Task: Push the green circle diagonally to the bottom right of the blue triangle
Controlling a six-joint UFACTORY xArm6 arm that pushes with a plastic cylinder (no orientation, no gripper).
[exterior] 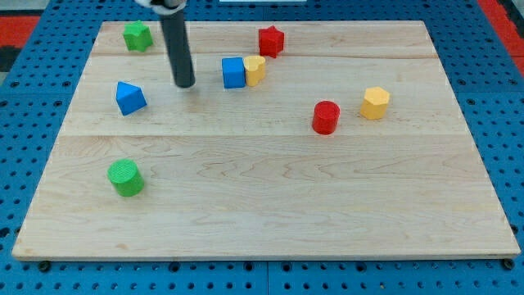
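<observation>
The green circle [125, 177] is a round green block at the view's lower left of the wooden board [270, 188]. The blue triangle [129, 97] lies above it, toward the view's upper left. My tip [185, 84] is the lower end of the dark rod. It stands to the right of the blue triangle, apart from it, and left of the blue cube [233, 72]. It is far above and to the right of the green circle and touches no block.
A yellow block [255, 70] touches the blue cube's right side. A green star-like block [137, 35] sits at the upper left, a red star-like block [271, 40] at top centre. A red cylinder [326, 117] and a yellow hexagon [376, 102] lie at the right.
</observation>
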